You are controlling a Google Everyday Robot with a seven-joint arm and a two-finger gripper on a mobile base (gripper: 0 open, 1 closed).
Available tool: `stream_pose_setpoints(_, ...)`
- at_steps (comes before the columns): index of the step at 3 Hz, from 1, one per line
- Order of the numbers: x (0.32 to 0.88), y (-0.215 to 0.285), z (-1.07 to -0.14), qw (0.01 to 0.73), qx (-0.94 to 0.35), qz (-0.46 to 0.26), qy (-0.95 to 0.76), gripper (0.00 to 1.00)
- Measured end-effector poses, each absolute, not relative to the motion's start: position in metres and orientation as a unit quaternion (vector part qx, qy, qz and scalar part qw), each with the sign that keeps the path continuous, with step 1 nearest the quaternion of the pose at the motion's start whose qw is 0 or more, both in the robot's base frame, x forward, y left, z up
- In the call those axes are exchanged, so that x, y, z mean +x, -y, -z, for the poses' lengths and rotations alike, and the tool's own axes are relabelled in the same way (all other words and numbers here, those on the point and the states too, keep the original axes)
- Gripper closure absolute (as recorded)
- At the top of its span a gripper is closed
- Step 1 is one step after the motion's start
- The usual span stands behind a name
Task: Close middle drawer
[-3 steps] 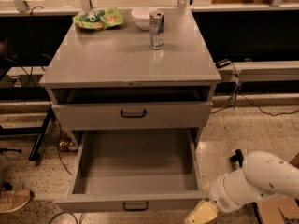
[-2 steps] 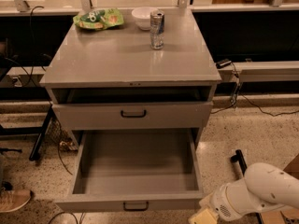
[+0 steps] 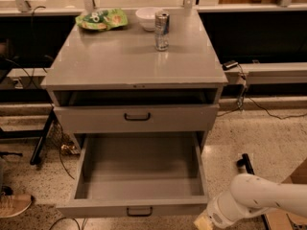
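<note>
1. Middle drawer [image 3: 139,171] — pulled far out toward the near side, below the taller-fronted drawer [image 3: 136,119].
2. End effector [image 3: 202,222] — near right, just beside that drawer's front right corner; open or closed cannot be told.
3. Cabinet surface [image 3: 120,61]: can [image 3: 161,30], white bowl [image 3: 146,17] and green bag [image 3: 101,19] at the far side.
</note>
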State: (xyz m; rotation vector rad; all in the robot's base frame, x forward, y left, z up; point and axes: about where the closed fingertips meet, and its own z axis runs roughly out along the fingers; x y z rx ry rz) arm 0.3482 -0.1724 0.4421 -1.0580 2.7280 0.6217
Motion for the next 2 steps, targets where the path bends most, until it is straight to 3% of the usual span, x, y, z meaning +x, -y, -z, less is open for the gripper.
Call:
stream_pose_setpoints(1,0.370,0.150,-0.411,0.065,-0.389,-0.183,-0.901,1.00)
stream_pose_setpoints(2,0.390,0.134,-0.399,0.075,-0.413,-0.168,-0.892,1.00)
